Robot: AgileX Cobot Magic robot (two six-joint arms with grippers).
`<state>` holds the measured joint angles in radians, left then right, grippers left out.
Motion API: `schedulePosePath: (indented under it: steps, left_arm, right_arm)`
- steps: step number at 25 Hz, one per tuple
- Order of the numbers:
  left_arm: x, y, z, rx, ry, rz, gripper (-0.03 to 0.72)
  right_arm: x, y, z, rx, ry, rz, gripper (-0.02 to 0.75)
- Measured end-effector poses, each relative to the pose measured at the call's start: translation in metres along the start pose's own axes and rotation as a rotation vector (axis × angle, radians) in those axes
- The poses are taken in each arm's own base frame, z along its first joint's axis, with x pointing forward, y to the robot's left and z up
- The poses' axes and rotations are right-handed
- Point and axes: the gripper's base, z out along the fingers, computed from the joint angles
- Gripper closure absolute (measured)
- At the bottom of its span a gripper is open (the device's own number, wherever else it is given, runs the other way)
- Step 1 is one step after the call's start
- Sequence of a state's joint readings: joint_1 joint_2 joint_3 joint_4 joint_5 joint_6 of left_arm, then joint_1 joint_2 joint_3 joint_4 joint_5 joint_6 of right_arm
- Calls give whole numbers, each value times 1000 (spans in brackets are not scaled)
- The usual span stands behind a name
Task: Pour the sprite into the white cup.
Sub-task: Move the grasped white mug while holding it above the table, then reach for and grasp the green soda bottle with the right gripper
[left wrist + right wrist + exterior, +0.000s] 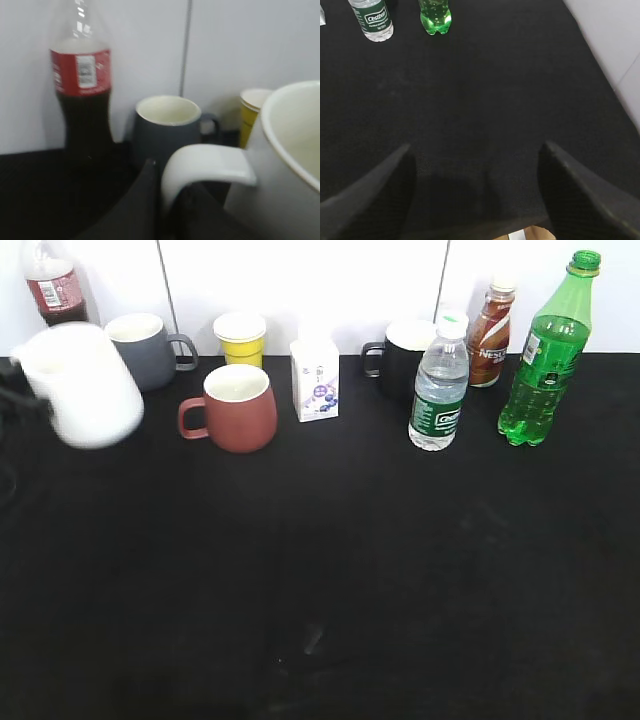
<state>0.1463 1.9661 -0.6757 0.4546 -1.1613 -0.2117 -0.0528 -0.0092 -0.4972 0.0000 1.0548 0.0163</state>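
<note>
The sprite [545, 360], a tall green bottle with a green cap, stands upright at the back right of the black table; its base also shows in the right wrist view [435, 15]. The white cup [85, 385] is at the far left, tilted, blurred and lifted off the table. My left gripper [167, 200] is shut on its loop handle [205, 162]; in the exterior view the gripper [18, 400] shows only as a dark shape at the left edge. My right gripper [477, 160] is open and empty over the table's front right, out of the exterior view.
Along the back stand a cola bottle [52, 285], grey mug [145, 348], yellow cup [240, 337], reddish-brown mug [235, 408], white carton [315, 378], black mug [400, 358], clear water bottle [438, 390] and brown bottle [490, 335]. The table's right edge [600, 70] is near.
</note>
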Motion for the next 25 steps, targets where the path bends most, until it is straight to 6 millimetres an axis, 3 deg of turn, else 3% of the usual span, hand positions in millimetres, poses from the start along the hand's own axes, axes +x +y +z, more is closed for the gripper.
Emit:
schedulePosePath:
  steps: [3, 6, 9, 11, 13, 16, 18, 22, 25]
  left_arm:
    - [3, -22, -15, 108, 44, 27, 638]
    - [0, -51, -16, 243, 51, 68, 638]
    - [0, -73, -15, 336, 55, 87, 638]
    - [1, -78, -15, 357, 56, 91, 638]
    - [1, -79, -15, 361, 57, 92, 638]
    - [1, -79, -15, 362, 57, 93, 638]
    - [1, -79, -15, 364, 57, 94, 638]
    - [1, -79, -15, 366, 58, 94, 638]
    - [1, -80, -15, 367, 58, 93, 638]
  right_arm:
    - [0, 1, 0, -7, 0, 4, 173]
    - [-3, 2, -1, -18, -15, 10, 173]
    - [-42, 1, 19, -7, -180, -1, 173]
    - [-66, 1, 58, 1, -271, -15, 173]
    - [-75, 1, 102, -1, -334, -18, 173]
    - [-63, 2, 172, -9, -351, -26, 173]
    - [-55, 5, 210, -36, -350, -71, 173]
    - [-24, 7, 285, -80, -236, 0, 169]
    - [-12, 11, 330, -123, -199, -23, 87]
